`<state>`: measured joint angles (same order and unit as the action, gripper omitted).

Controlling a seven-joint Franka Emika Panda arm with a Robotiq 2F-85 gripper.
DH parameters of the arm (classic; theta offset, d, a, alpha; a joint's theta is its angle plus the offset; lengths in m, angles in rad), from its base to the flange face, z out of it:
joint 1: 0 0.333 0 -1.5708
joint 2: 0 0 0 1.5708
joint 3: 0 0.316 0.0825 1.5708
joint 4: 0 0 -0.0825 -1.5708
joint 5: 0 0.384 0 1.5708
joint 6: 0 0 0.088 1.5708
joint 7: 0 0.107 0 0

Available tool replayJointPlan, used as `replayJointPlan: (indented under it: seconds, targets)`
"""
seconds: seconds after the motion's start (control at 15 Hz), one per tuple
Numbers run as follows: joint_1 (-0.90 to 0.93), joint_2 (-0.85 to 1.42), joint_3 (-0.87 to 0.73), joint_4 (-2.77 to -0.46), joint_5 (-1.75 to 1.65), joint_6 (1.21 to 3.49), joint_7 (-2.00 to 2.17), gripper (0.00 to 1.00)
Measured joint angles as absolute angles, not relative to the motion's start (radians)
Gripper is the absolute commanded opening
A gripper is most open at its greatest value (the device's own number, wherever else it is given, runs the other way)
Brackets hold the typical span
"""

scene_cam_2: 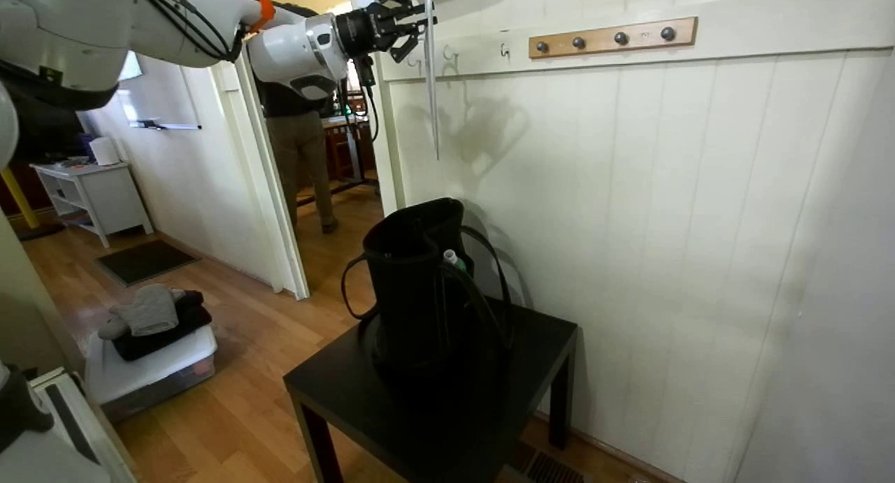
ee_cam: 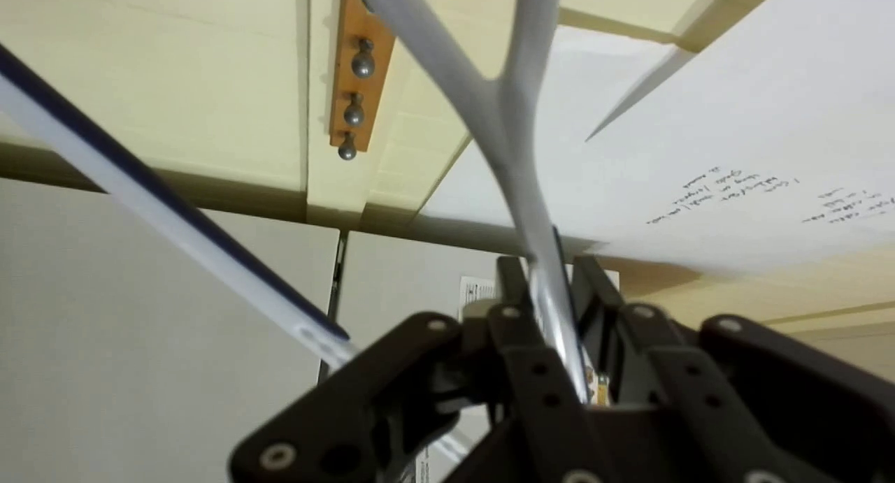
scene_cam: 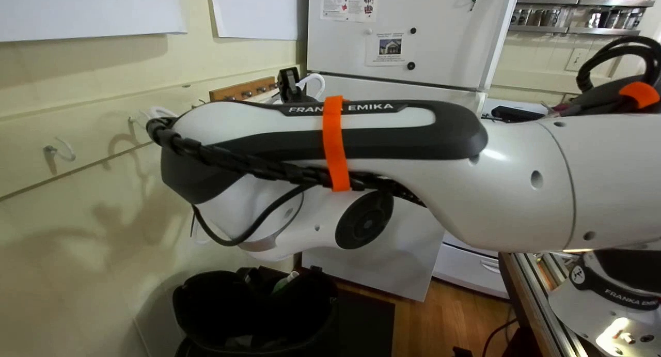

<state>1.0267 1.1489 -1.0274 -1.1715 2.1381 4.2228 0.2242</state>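
White hanger (ee_cam: 524,189) grasped between fingers (ee_cam: 515,329); one limb pinched at their ends, fork into two seen beyond. In exterior view, hanger held edge-on, nearly upright, near wall (scene_cam_2: 664,224), above bag (scene_cam_2: 412,308) and apart from it. Black bag, open-topped, set on dark worktop (scene_cam_2: 447,430); white-capped bottle (scene_cam_2: 453,259) seen at its rim, whether in main compartment or pocket cannot be told; inside otherwise too dark to be read. Lidded box (scene_cam_2: 154,368) placed on floor (scene_cam_2: 238,371), grey and black clothes (scene_cam_2: 150,312) piled on top.

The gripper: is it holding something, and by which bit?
The gripper holds a white hanger by a slim bar, near where that bar forks.
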Motion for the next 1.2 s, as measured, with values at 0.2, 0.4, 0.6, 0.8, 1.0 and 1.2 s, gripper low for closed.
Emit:
replayJointPlan:
  seconds: [0.2, 0.4, 0.6, 0.8, 1.0, 1.2]
  targets:
    - [1.13, 1.134, -1.096, -1.327, 2.129, 4.222, 0.326, 0.06]
    - [1.233, 1.131, -1.171, -1.489, 2.127, 4.199, 0.45, 0.06]
    - [1.327, 1.134, -1.242, -1.662, 2.128, 4.156, 0.586, 0.22]
    - [1.387, 1.145, -1.286, -1.804, 2.128, 4.098, 0.69, 0.22]
    - [1.398, 1.148, -1.29, -1.833, 2.128, 4.095, 0.71, 0.22]
    - [1.401, 1.148, -1.291, -1.833, 2.128, 4.095, 0.711, 0.06]
